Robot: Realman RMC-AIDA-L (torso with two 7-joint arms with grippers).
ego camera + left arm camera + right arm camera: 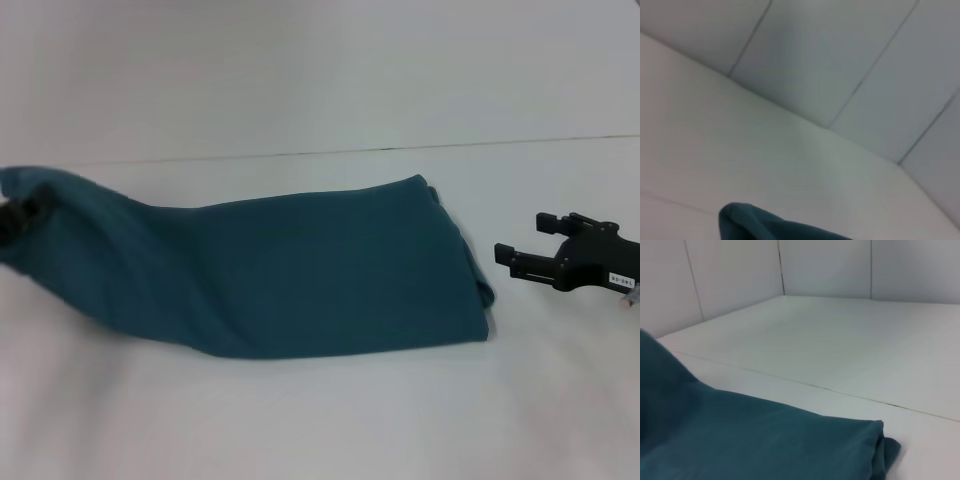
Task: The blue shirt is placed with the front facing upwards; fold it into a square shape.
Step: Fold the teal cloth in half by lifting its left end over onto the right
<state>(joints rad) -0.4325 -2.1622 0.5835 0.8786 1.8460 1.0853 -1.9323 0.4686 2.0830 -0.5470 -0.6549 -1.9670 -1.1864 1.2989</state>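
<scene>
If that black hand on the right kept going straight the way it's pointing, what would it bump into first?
Most likely the blue shirt. The right hand has its fingers open and points toward the shirt's folded right-hand edge, with only bare white table between them. Its height above the table is unclear, so it might pass just over the fabric.

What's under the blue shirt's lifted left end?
The blue shirt rises off the white table there, bunched around the left end effector. Its fingers are covered. The right end effector waits open alongside.
</scene>
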